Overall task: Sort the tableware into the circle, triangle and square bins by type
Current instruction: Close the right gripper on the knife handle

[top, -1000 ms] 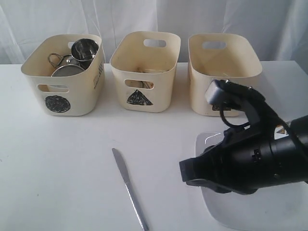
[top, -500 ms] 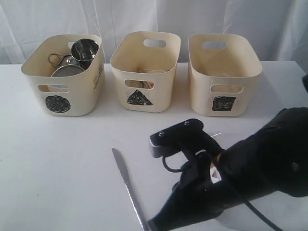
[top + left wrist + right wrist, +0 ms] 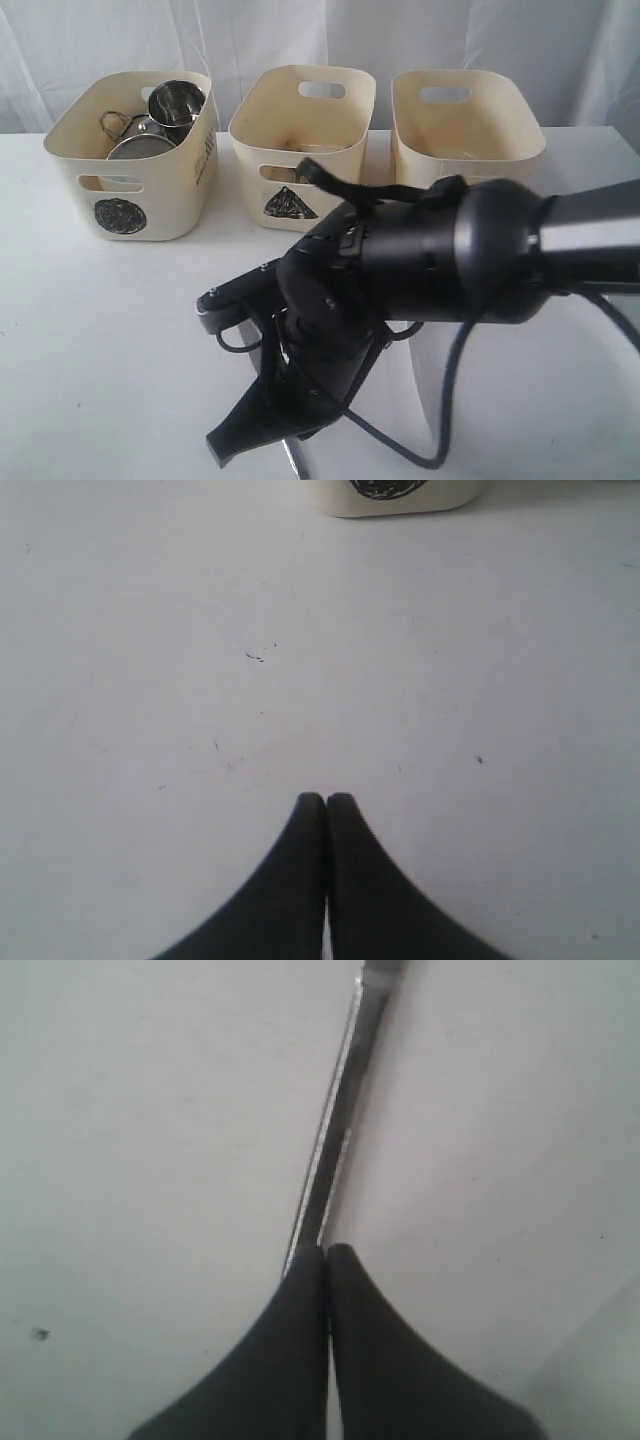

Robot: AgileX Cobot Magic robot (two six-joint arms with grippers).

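the right arm (image 3: 430,260) is a bulky, rounded black housing that turns to a smooth grey tube far back from the right gripper (image 3: 235,445), with thin black cables (image 3: 452,385) looping off it and a small pale-edged camera block (image 3: 230,297) just above that gripper. its fingers (image 3: 290,1360) and those of the left gripper (image 3: 326,798) are matte black, broad-based, curving to narrow rounded tips.

A white table (image 3: 100,350) stands before what seems a pale draped curtain (image 3: 300,30).
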